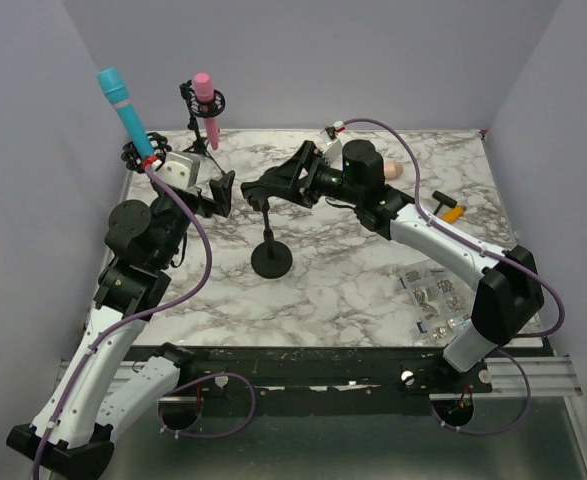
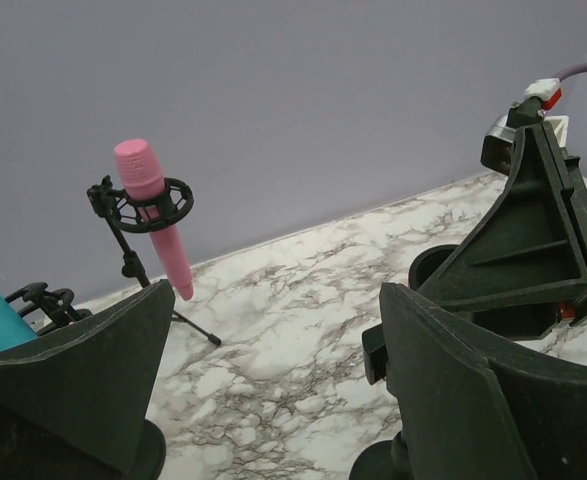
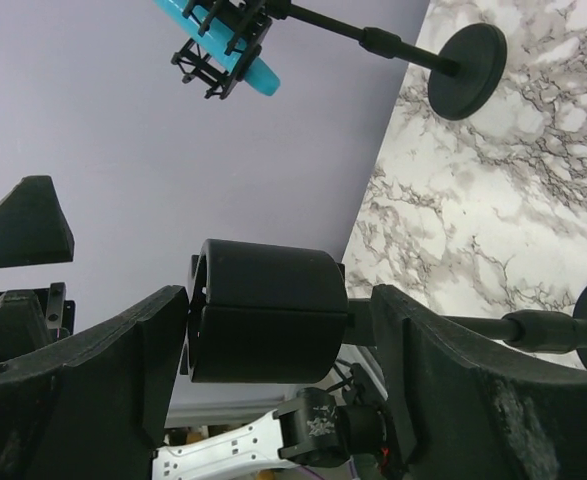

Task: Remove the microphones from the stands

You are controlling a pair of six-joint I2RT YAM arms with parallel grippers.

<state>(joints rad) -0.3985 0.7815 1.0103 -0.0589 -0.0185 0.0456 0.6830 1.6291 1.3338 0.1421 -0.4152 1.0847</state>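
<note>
A black stand with a round base [image 1: 271,260] stands mid-table. Its black clip holder [image 3: 263,310] shows no microphone in it. My right gripper [image 1: 263,188] is closing on that clip, one finger on each side of it [image 3: 278,330]. My left gripper [image 1: 223,192] is open and empty just left of the clip, with bare marble between its fingers [image 2: 273,400]. A pink microphone [image 1: 208,105] sits in a tripod stand at the back [image 2: 153,215]. A cyan microphone [image 1: 125,100] sits in a stand at the back left [image 3: 228,45].
A beige rounded object [image 1: 394,168] lies behind the right arm. An orange and black tool [image 1: 445,207] lies at the right. A clear bag of small parts [image 1: 435,298] lies near the front right. Grey walls close in the table's sides and back.
</note>
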